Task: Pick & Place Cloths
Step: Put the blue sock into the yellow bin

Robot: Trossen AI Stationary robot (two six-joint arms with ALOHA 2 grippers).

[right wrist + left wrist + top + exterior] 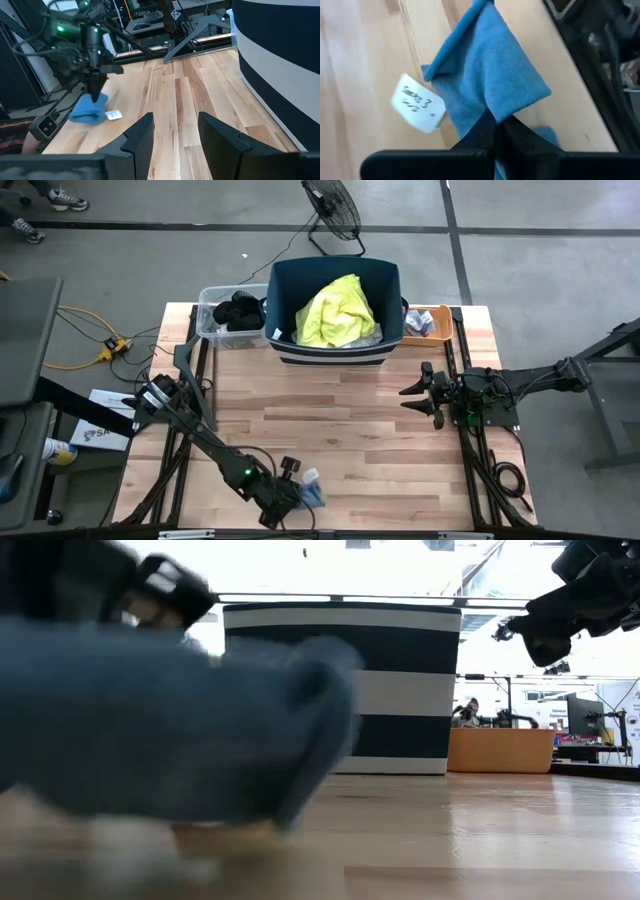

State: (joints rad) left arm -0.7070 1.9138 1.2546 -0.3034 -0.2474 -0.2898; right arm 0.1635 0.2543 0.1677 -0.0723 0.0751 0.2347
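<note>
Claw [499, 131] of the left arm is gripping a soft blue sock [490, 80] at the desk's [350, 420] near edge; the right claw [424, 395] is hovering released.

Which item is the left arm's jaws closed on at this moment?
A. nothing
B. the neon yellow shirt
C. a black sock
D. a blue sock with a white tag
D: the left gripper is pinched shut on the blue sock at the table's near edge, with its white tag hanging beside it.
</note>
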